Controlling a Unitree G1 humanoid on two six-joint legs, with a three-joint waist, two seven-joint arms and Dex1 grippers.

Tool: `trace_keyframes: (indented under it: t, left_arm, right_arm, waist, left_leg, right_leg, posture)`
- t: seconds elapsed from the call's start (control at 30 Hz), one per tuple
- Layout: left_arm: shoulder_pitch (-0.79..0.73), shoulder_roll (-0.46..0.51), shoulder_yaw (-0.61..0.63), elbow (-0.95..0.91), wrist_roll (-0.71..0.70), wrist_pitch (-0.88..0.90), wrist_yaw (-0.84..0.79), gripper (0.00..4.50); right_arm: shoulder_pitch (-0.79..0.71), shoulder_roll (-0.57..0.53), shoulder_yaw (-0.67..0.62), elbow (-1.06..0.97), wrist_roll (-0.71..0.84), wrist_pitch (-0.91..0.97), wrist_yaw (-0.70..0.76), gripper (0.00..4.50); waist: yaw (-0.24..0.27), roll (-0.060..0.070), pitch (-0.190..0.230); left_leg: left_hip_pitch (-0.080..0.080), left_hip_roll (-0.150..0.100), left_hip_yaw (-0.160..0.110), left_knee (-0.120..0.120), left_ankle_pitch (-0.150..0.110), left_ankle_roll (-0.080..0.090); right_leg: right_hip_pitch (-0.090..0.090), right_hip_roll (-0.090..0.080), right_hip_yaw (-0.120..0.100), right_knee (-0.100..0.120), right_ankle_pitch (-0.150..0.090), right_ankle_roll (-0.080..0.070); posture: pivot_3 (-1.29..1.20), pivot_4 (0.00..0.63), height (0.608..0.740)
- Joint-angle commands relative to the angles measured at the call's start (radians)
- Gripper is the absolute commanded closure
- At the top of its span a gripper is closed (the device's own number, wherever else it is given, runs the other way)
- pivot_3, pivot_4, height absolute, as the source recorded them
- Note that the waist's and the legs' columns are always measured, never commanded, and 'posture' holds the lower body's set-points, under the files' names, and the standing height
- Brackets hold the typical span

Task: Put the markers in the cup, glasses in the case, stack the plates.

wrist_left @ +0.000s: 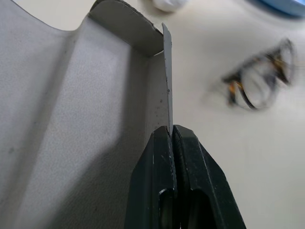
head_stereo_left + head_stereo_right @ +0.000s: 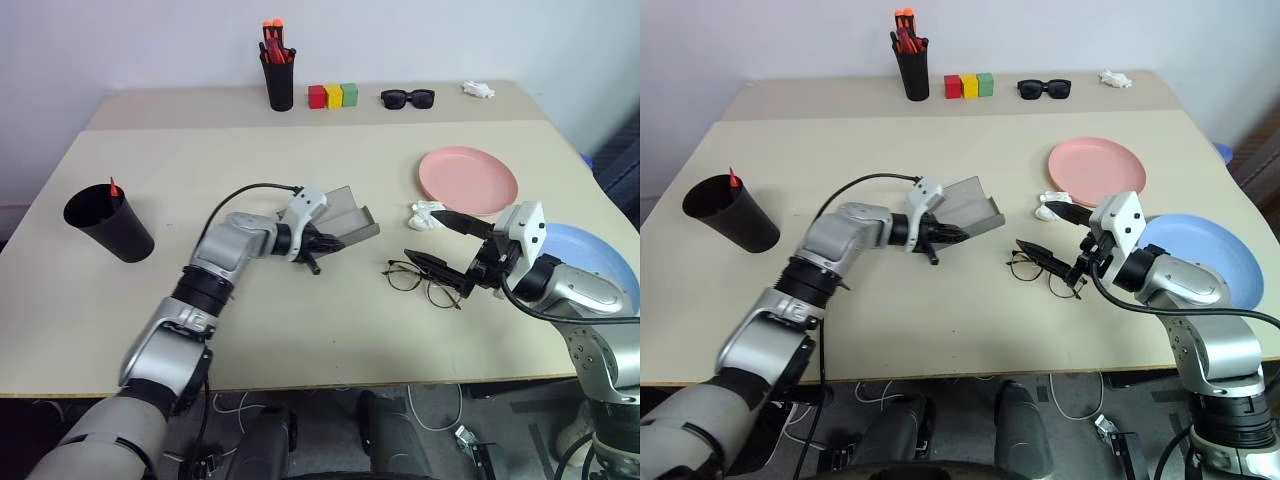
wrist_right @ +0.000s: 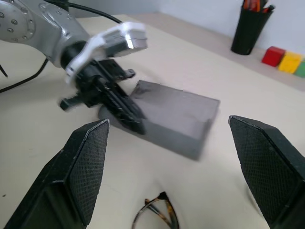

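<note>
Standing along the far edge of the desk are a pen pot of red and orange pens, three coloured blocks, dark sunglasses and a small white object. Another small white object lies just beside the pink plate, between it and the glasses. The blue plate sits near the robot's right desk edge, partly covered by the right arm. The black cup stands well apart on the robot's left with a red marker tip showing above its rim.

The grey case lies open mid-desk, and the glasses rest on the desk just to its right, apart from it. The left gripper reaches in from the left, angled downward, jaws clenched on a thin wall edge of the case. The right gripper hovers over the glasses, pointing toward the case, jaws spread wide and grasping nothing.
</note>
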Motion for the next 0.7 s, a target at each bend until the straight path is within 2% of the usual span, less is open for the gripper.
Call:
trace_keyframes:
  t: [0.03, 0.23, 0.33, 0.4, 0.5, 0.7]
  left_arm:
    - [-0.048, 0.097, 0.025, 0.011, -0.009, -0.098, -0.200, 4.47]
    - [-0.068, 0.214, -0.002, 0.116, 0.019, -0.311, -0.519, 4.47]
    - [-0.060, 0.252, -0.073, 0.141, 0.032, -0.424, -0.567, 4.47]
    - [-0.071, 0.245, -0.095, 0.187, 0.035, -0.475, -0.567, 4.47]
    - [-0.101, 0.185, -0.088, 0.308, 0.086, -0.568, -0.567, 4.47]
    - [-0.145, 0.082, -0.042, 0.441, 0.128, -0.615, -0.533, 4.47]
  right_arm:
    - [-0.019, 0.006, -0.003, -0.033, 0.004, -0.024, -0.003, 0.39]
    - [-0.033, 0.005, 0.005, -0.022, 0.004, -0.028, 0.003, 0.39]
    - [-0.043, 0.002, 0.008, -0.017, 0.005, -0.028, 0.007, 0.39]
    - [-0.046, 0.000, 0.008, -0.017, 0.007, -0.025, 0.008, 0.39]
    - [-0.047, -0.001, 0.009, -0.023, 0.010, -0.020, 0.008, 0.39]
    - [-0.038, -0.007, 0.001, -0.033, 0.012, -0.015, 0.005, 0.39]
  waist:
    - [0.004, 0.000, 0.000]
    - [0.010, 0.000, 0.000]
    - [0.008, 0.000, 0.000]
    - [0.008, 0.000, 0.000]
    - [0.011, 0.000, 0.000]
    - [0.008, -0.001, 0.000]
  left_leg:
    - [0.000, 0.000, 0.000, 0.000, 0.000, 0.000]
    - [-0.001, -0.001, 0.000, 0.001, 0.000, 0.000]
    - [-0.001, 0.000, 0.000, 0.001, 0.000, 0.000]
    - [-0.001, 0.000, 0.000, 0.001, 0.000, 0.000]
    - [-0.001, 0.000, 0.000, 0.001, 0.000, 0.000]
    - [-0.002, -0.001, 0.000, 0.002, 0.000, 0.001]
  right_leg:
    - [0.000, 0.000, 0.000, 0.000, 0.000, 0.000]
    - [0.001, -0.001, 0.000, -0.001, 0.000, 0.000]
    - [0.001, -0.001, 0.000, -0.001, 0.000, 0.000]
    - [0.001, -0.001, 0.000, -0.001, 0.000, 0.000]
    - [0.001, -0.001, 0.000, 0.000, 0.000, 0.000]
    - [0.001, -0.001, 0.000, -0.001, 0.000, 0.000]
  posture:
    - [0.00, 0.150, 0.740]
    - [0.00, 0.150, 0.740]
    - [0.00, 0.150, 0.740]
    - [0.00, 0.150, 0.740]
    - [0.00, 0.150, 0.740]
    - [0.00, 0.150, 0.740]
